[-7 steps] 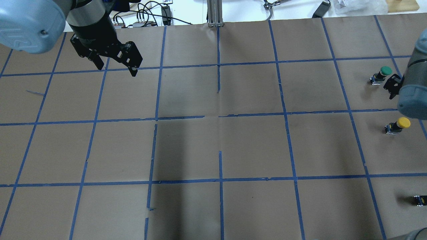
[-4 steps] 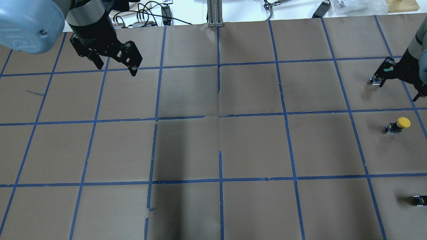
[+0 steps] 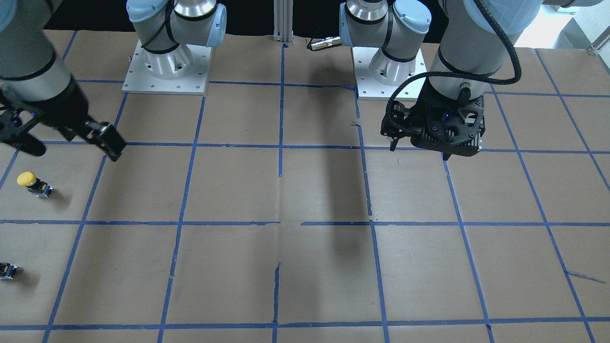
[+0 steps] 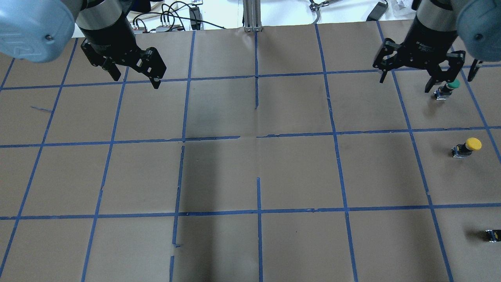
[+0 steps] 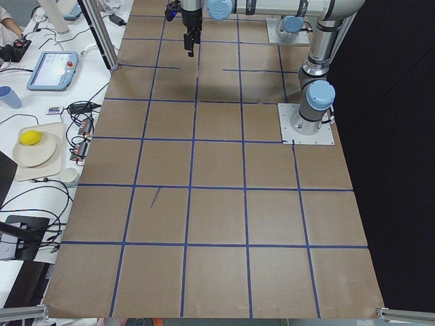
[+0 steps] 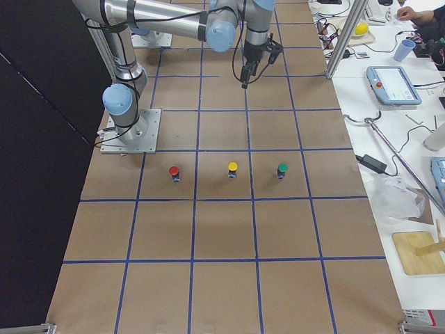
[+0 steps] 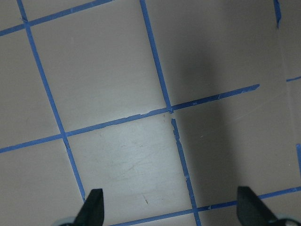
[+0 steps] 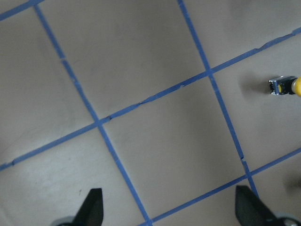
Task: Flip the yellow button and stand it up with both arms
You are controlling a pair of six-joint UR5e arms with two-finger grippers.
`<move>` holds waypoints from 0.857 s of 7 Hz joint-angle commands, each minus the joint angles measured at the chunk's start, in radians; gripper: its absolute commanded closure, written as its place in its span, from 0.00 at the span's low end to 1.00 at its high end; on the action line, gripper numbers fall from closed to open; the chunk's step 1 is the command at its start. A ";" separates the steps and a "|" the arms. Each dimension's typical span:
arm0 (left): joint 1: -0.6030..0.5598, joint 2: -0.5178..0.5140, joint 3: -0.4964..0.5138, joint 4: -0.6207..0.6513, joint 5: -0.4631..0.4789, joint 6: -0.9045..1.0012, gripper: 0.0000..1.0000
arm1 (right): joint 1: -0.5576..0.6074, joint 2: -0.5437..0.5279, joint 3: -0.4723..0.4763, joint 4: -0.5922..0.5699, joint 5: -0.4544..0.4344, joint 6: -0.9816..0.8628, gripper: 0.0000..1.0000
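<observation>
Yellow button point(image 4: 467, 147): It sits alone in a taped square on the robot's right side of the table. From the right side it point(image 6: 233, 170) shows its cap on top of its base. From above it looks tilted, so I cannot tell for sure how straight it stands. The right wrist view cuts off most of its cap point(image 8: 286, 86).

Right gripper point(image 4: 405, 83): It hangs above the table with its fingers spread wide and nothing between them. It is apart from the yellow button, nearer the middle of the table. The front view cuts off part of the arm above it point(image 3: 71, 150).

Left gripper point(image 4: 136, 80): It is wide open and holds nothing. It hangs far across the table from the yellow button.

Green button point(image 4: 450, 87): It is on the table, far below the right gripper. Part of it hides behind a finger of that gripper.

Red button point(image 6: 174, 171): It shows whole only from the right side, in a row with yellow and green.

Dark bit point(image 4: 492, 235): The edge of the view from above cuts it off, so I cannot tell what it is.

Table point(image 4: 297, 168): Brown paper with blue tape lines.
</observation>
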 commanded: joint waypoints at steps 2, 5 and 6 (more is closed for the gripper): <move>0.001 0.000 0.000 0.000 0.000 0.000 0.00 | 0.065 -0.053 -0.001 0.064 0.061 -0.183 0.00; -0.001 0.000 0.000 -0.002 0.000 0.000 0.00 | 0.033 -0.065 0.008 0.115 0.072 -0.187 0.00; 0.001 0.000 0.000 0.000 0.000 0.000 0.00 | 0.033 -0.065 0.008 0.137 0.073 -0.187 0.00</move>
